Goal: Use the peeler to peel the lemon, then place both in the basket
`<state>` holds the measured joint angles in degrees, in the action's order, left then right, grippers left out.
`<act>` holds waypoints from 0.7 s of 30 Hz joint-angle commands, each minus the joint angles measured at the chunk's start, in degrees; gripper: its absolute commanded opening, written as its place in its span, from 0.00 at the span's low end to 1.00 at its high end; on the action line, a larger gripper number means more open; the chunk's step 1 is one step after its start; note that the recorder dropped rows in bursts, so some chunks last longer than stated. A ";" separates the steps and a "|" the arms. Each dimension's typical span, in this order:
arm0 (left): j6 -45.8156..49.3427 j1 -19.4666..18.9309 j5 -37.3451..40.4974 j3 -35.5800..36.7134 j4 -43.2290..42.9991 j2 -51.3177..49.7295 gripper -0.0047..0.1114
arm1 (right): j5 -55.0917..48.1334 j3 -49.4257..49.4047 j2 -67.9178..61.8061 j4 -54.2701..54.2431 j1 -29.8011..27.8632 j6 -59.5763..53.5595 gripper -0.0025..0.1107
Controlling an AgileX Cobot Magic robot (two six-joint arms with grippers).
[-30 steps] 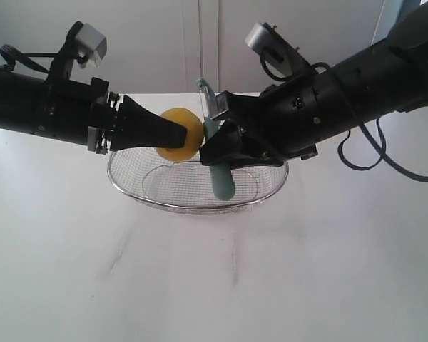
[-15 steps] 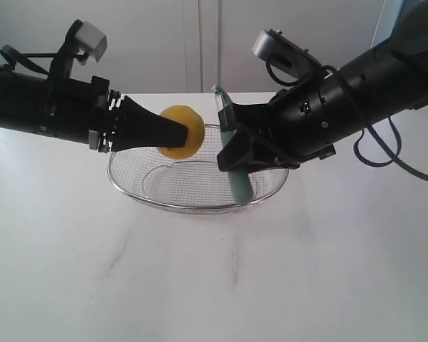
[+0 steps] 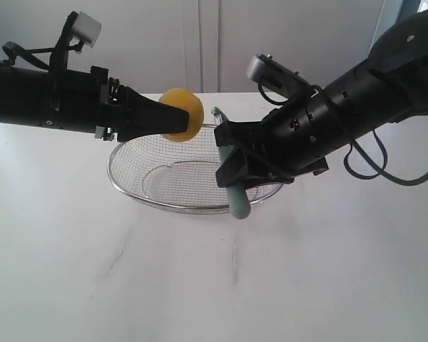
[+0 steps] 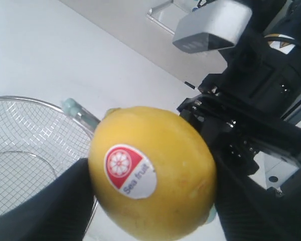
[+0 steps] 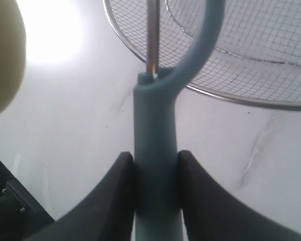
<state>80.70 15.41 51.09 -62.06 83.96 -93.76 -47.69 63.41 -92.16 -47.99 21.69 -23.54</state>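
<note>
A white, faintly veined table [image 3: 200,285] carries the wire-mesh basket [image 3: 128,172], set toward its far edge.

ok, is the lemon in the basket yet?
No, the lemon is clamped in the left gripper, in the air above the rim of the basket.

Yellow lemon [image 3: 182,114], red-and-white sticker showing, is gripped aloft over the basket [image 3: 128,167], near its back left rim. Teal peeler [image 3: 238,203] is held near-upright, blade end up, handle tip low by the right rim. The silver mesh basket sits on the white desk [image 3: 307,271].
</note>
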 commanded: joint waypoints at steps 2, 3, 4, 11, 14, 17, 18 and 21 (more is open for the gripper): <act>0.68 0.02 0.66 0.22 2.10 0.48 0.04 | -2.76 -0.19 -1.36 -2.61 0.04 -2.13 0.02; 0.68 0.02 0.54 0.22 2.10 0.48 0.04 | -3.61 -0.19 -1.58 -3.41 0.04 -2.86 0.02; 0.68 0.02 0.54 0.22 2.10 0.48 0.04 | -4.40 -0.19 -1.84 -4.47 0.04 -3.89 0.02; 0.68 0.02 0.53 0.22 1.98 0.48 0.04 | -8.18 -0.19 -2.22 -10.81 0.04 -8.96 0.02; 0.68 0.02 0.53 0.22 1.98 0.48 0.04 | -8.88 -0.19 -2.22 -11.54 0.04 -9.36 0.02; 0.68 0.02 0.53 0.22 1.98 0.48 0.04 | -8.91 -0.19 -2.08 -11.78 0.04 -9.36 0.02; 0.68 0.02 0.53 0.22 1.98 0.48 0.04 | -8.78 -0.19 -2.00 -11.88 0.04 -9.36 0.02; 0.68 0.02 0.53 0.22 1.98 0.48 0.04 | -8.66 -0.19 -1.31 -12.94 0.04 -9.36 0.02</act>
<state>81.05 15.41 50.40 -62.06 84.22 -93.76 -56.36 63.41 -94.50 -59.39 21.69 -32.14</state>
